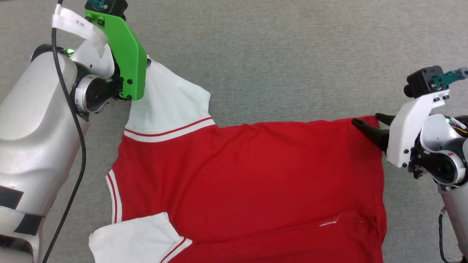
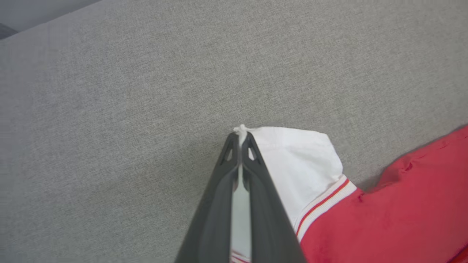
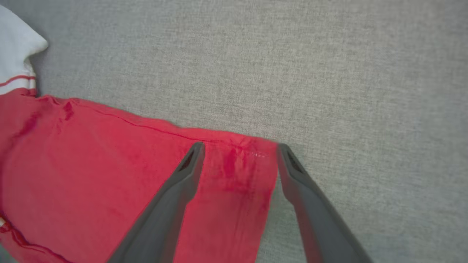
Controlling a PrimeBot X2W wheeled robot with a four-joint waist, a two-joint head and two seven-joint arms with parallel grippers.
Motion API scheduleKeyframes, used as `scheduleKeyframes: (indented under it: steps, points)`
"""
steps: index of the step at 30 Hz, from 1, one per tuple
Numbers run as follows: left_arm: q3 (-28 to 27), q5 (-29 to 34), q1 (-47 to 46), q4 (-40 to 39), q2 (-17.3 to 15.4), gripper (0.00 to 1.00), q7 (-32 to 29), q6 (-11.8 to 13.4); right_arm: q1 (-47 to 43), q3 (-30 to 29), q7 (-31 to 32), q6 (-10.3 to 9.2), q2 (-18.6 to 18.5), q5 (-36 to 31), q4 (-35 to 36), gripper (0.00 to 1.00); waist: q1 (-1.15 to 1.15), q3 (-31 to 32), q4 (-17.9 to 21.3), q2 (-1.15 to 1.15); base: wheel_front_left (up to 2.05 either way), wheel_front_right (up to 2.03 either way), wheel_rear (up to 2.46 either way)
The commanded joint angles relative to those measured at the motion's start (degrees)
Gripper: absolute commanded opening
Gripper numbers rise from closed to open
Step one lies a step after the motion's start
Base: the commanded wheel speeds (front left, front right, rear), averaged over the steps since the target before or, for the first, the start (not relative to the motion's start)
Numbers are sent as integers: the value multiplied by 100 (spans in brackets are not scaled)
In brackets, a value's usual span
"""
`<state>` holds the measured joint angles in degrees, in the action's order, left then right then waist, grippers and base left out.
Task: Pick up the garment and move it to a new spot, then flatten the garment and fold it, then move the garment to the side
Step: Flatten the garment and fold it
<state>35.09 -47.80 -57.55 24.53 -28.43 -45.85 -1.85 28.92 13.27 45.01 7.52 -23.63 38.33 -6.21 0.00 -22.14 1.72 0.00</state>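
The garment (image 1: 248, 175) lies spread on the grey surface with a plain red side up; its "23" and lettering are hidden. One white sleeve (image 1: 168, 102) stretches toward the far left, and a second sleeve (image 1: 131, 241) lies at the near left. My left gripper (image 2: 240, 133) is shut on the tip of the far white sleeve (image 2: 296, 164); in the head view a green mount (image 1: 128, 54) hides its fingers. My right gripper (image 3: 239, 148) is open, its two fingers straddling the garment's far right red corner (image 3: 241, 164), which also shows between the right gripper's (image 1: 365, 118) dark tips.
Grey fabric surface (image 1: 292, 54) extends beyond the garment on the far side and to the right. A black cable (image 1: 78, 146) hangs along my left arm. The surface's edge shows at the upper left corner (image 2: 7, 31) of the left wrist view.
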Motion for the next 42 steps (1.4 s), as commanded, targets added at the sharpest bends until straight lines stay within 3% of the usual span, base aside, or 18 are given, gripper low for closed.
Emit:
scheduleKeyframes:
  steps: [1, 6, 7, 10, 19, 25, 30, 42]
  points:
    - [-7, 33, -15, -43, 43, 0, 73, -37, 125, 76, 77, -3, -9, 41, -139, 100, 0, -154, -185, 0, 0, 0, 0]
    - [-49, -12, 68, -100, 62, 0, 258, -70, 150, 313, 570, -3, 5, 140, -687, 100, 0, -214, -274, 0, 0, 0, 0]
    - [-57, -17, 91, -114, 54, 0, 300, -77, 139, 353, 651, -3, 16, 158, -760, 69, 0, -220, -283, 0, 0, 0, 0]
    - [-73, -30, 158, -145, 30, 0, 392, -97, 100, 427, 782, -3, 54, 253, -907, 0, 0, -223, -306, 0, 0, 0, 0]
    - [-297, -137, 623, -327, -224, 0, 862, -73, 197, 81, 362, -3, -81, 380, -719, 0, 0, 80, -365, 0, 0, 0, 0]
    - [-603, -235, 1425, -749, -573, 0, 1405, 145, -333, -358, -47, -3, -130, 240, -211, 0, 0, 532, -386, 0, 0, 0, 0]
    - [-837, -342, 2596, -1373, -909, 0, 1814, 550, -1131, -496, -210, -3, -2, 68, 159, 0, 0, 935, -364, 0, 0, 0, 0]
    - [-1127, -626, 5095, -2597, -1156, 0, 2438, 1532, -2671, -947, -554, -3, 499, -133, 349, 0, 0, 1571, -466, 0, 0, 0, 0]
